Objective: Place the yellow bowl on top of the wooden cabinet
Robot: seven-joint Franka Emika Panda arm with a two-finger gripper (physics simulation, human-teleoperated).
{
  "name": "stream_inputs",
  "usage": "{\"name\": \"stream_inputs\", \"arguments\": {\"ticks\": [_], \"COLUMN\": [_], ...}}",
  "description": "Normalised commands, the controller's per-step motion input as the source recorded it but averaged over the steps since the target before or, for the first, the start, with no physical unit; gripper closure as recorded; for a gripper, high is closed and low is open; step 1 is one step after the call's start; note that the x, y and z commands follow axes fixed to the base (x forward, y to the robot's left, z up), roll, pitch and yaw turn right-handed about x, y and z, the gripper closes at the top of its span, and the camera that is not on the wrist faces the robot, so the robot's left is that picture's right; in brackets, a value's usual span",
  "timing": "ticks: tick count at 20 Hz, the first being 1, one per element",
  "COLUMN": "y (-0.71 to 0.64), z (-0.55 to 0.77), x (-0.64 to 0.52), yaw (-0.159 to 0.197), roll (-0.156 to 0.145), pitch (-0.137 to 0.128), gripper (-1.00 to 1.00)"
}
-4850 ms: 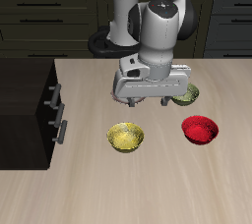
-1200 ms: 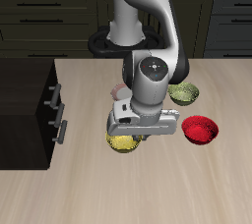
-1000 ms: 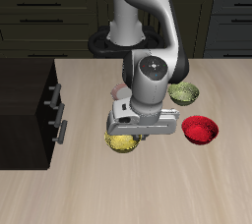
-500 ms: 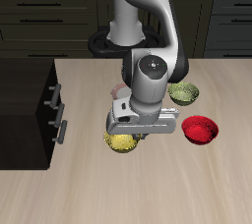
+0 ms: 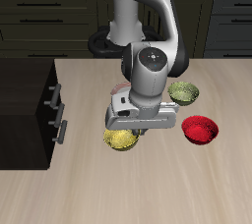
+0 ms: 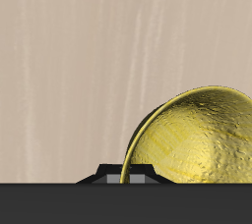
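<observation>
Far left of the exterior frame: the wooden cabinet (image 5: pixel 25 105), near-black, boxy, three silver bar handles (image 5: pixel 56 113) on its drawer fronts, flat top bare. It stands on the light wood-grain surface (image 5: pixel 148 194).

Centre-left, lower half: the yellow bowl (image 5: pixel 121 140), golden, speckled inside. Its near half shows below the grey hand of the arm; the rest is covered. It sits well apart from the cabinet. Whether it rests on the surface or is lifted just off it, cannot tell from this view.

Centre: the Franka arm (image 5: pixel 148 31) bends down over the yellow bowl, and the pincer (image 5: pixel 128 133) is at the bowl's rim. Fingers show just below the hand body in the exterior view. The wrist view gives the textured bowl (image 6: pixel 197 141) tilted, rim up close against the dark pincer body (image 6: pixel 126 174); fingertips visible there too. Apart, together or clamped on the rim: cannot tell.

Right of centre, farther back: an olive-green bowl (image 5: pixel 183 92), clear of the arm.

Right, level with the yellow bowl: a red bowl (image 5: pixel 200 129), standing clear.
</observation>
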Motion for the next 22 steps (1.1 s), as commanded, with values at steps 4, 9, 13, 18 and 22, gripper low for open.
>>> {"name": "stream_inputs", "arguments": {"ticks": [4, 9, 13, 18, 22], "y": [-0.05, -0.03, 0.0, -0.01, 0.0], "z": [0.13, 0.08, 0.12, 0.18, 0.16], "x": [0.0, 0.0, -0.04, -0.04, -0.05], "yaw": [0.011, 0.004, 0.011, 0.013, 0.031], "roll": [0.0, -0.003, 0.005, 0.0, 0.002], "pitch": [-0.024, -0.018, -0.018, -0.027, -0.044], "gripper": [1.0, 1.0, 1.0, 1.0, 1.0]}}
